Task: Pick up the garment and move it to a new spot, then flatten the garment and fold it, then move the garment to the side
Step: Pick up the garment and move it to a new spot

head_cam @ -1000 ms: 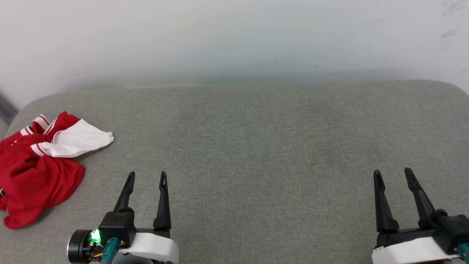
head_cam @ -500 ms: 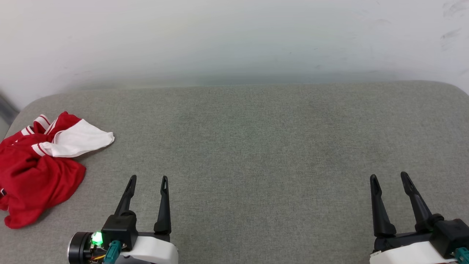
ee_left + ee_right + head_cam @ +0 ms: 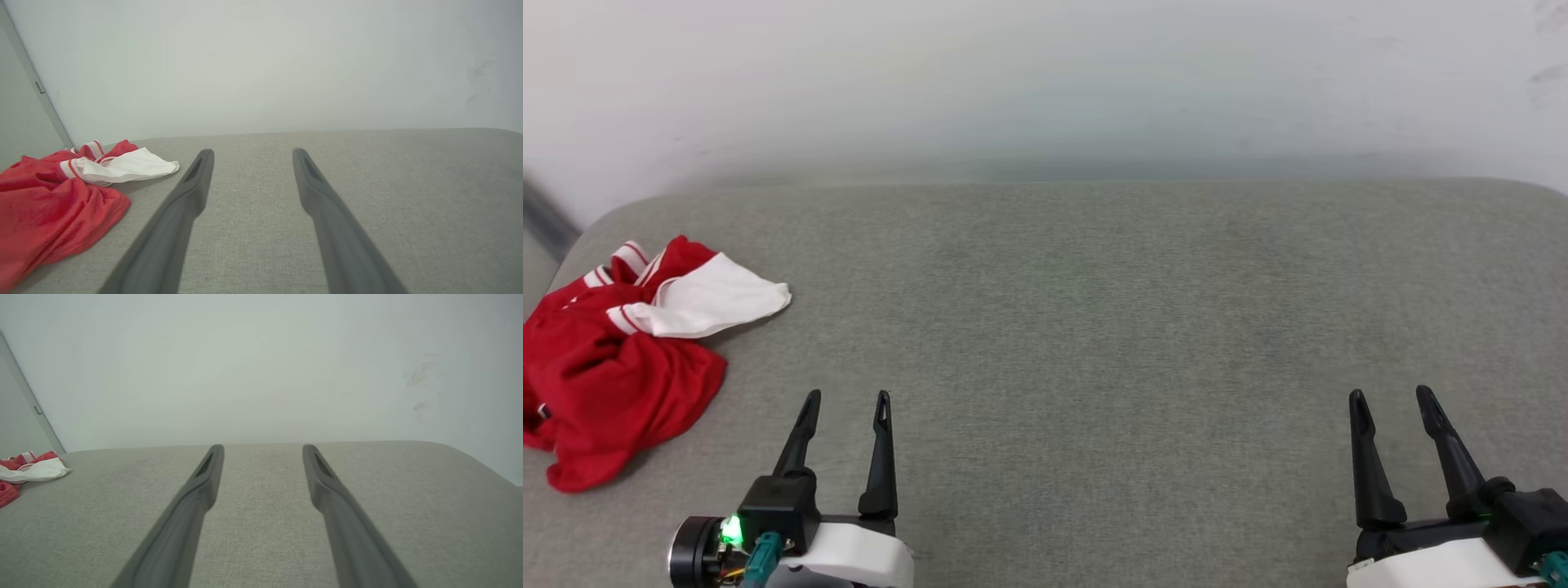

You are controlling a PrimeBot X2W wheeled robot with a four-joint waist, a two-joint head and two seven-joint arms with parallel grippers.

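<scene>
Slight view shift; garment (image 3: 617, 367) in the same heap.

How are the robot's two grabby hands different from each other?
The left gripper sits close beside the crumpled red-and-white garment; the right gripper is far across the grey cushion from it. In the head view, the left gripper's fingers lean slightly rightward, while the right gripper's lean leftward. Same for both: dark fingers, jaws open, holding nothing.
</scene>
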